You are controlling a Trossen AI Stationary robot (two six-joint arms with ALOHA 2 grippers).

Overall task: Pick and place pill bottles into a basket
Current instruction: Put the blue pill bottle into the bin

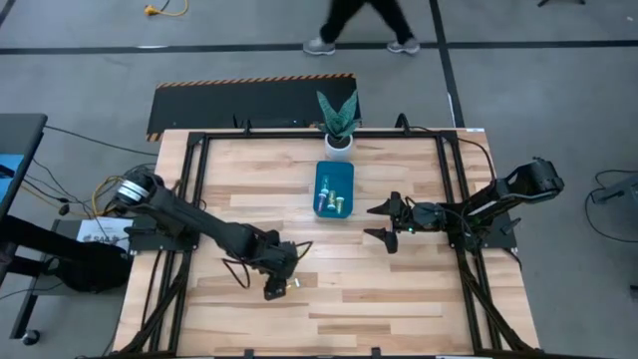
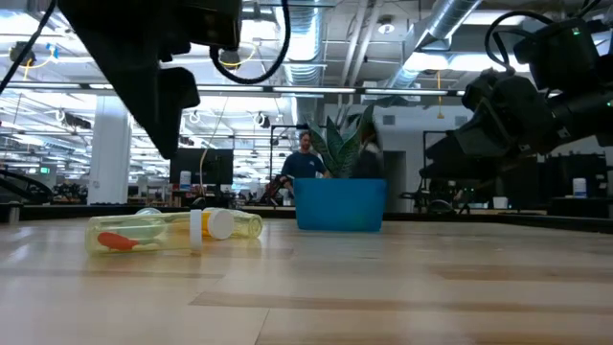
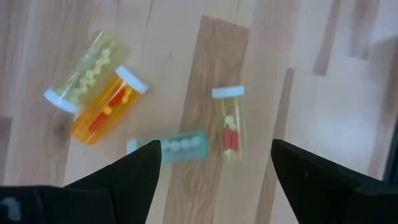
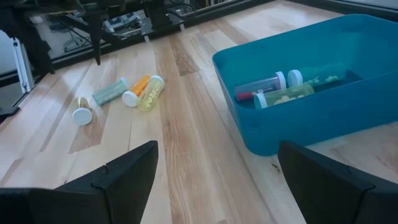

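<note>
Several pill bottles lie on their sides on the wooden table near its front: a yellow one (image 3: 84,74), an orange one (image 3: 106,109), a pale green one (image 3: 171,146) and a yellow one with red pills (image 3: 230,127). My left gripper (image 3: 214,180) hovers open above them, pointing steeply down, nearest the green and the red-pill bottle; it touches none. The teal basket (image 1: 334,189) sits at mid-table toward the far side with a few bottles (image 4: 280,90) inside. My right gripper (image 1: 384,224) waits open to the basket's right, low over the table.
A white pot with a green plant (image 1: 339,140) stands at the far edge behind the basket. Black frame rails (image 1: 199,189) run along the table's sides. A person (image 1: 359,30) walks on the floor beyond the table. Bare wood lies between the bottles and the basket.
</note>
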